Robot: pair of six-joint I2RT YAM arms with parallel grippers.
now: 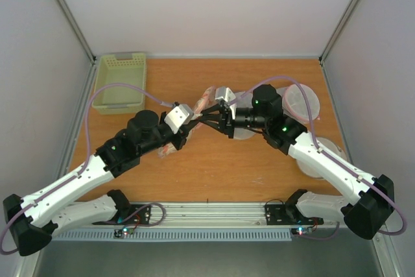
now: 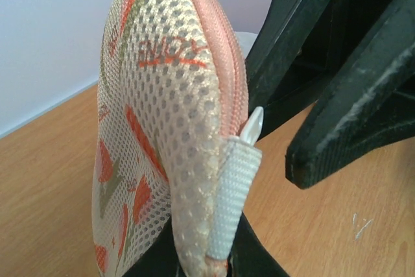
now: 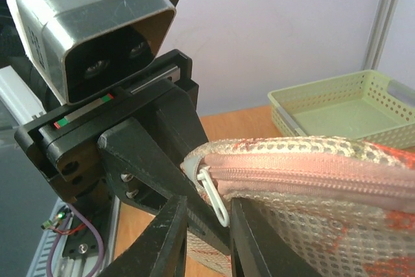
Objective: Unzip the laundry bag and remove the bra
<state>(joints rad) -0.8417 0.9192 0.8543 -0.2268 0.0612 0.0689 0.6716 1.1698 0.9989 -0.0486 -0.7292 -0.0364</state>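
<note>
Left arm comes in from the near-left corner, elbow bent, wrist aimed at the worktop's [image 1: 214,173] centre. The left gripper [image 1: 192,123] is clamped on one end of the laundry bag [image 2: 168,128], which stands on edge out of its fingers. Right arm mirrors it from the near-right corner. The right gripper [image 3: 209,215] meets the left one mid-table, jaws almost closed with only a narrow gap. The white zipper pull [image 3: 218,198] sits in that gap; can't tell whether it is actually pinched. The two grippers are nose to nose, and the right fingers fill the right side of the left wrist view. A pale green basket [image 1: 120,82] sits in the far-left corner, well apart. Round white things [image 1: 302,100] sit towards the right edge, partly under the right arm. The bag is at the centre, between the grippers. It has beige mesh with red-and-green print and "ENJOY" lettering seen reversed. The pink zip tape runs over the rounded top, with a grey-white ribbon tab [image 2: 233,199] at the gripped end. The zip teeth are closed along the stretch in view.
</note>
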